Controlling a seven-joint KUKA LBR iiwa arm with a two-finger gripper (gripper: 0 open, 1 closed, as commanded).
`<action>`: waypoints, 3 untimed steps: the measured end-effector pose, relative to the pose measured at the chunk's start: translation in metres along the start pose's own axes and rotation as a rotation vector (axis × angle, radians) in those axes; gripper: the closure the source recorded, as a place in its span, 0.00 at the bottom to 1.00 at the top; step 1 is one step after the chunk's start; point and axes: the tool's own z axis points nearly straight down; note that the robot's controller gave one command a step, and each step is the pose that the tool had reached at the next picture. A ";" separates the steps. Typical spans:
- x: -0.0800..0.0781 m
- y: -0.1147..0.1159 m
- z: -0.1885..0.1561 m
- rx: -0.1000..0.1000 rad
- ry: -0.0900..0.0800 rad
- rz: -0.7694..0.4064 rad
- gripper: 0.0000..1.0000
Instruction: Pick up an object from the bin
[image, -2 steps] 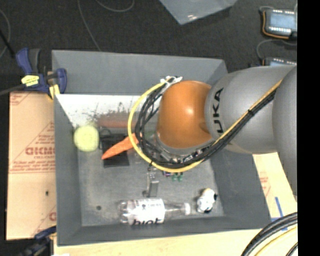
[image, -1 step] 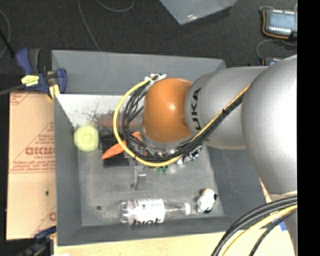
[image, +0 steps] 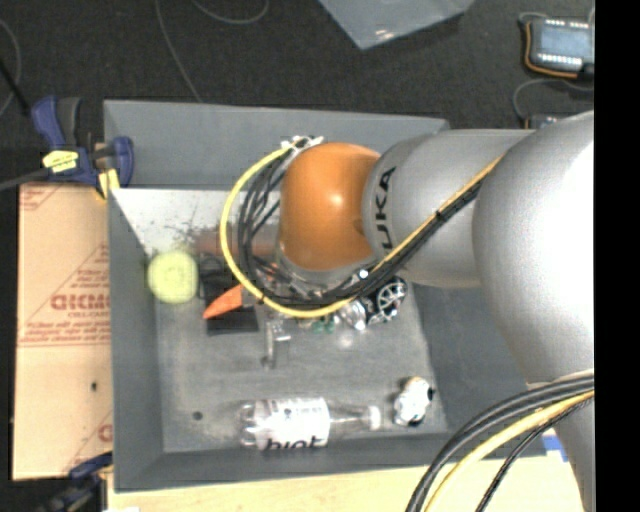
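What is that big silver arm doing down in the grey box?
A robot arm reaches into the bin from the right to pick something out. Its pincer is down near the middle, beside an orange and black piece. A yellow-green ball lies to the left, a clear bottle along the lower wall, a small white toy beside it. Whether it has gripped anything cannot be told.

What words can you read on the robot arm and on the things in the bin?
"UKA": dark letters on the silver arm, just beside its orange wrist cover.
"biot": large dark letters on the label of the clear bottle lying near the bin's lower wall.
The bottle's smaller print is too small to read.
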 end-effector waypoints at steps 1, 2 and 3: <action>-0.028 0.017 0.025 -0.002 -0.016 0.064 0.00; -0.059 0.043 0.052 0.000 -0.007 -0.063 1.00; -0.059 0.043 0.052 -0.001 -0.007 -0.062 1.00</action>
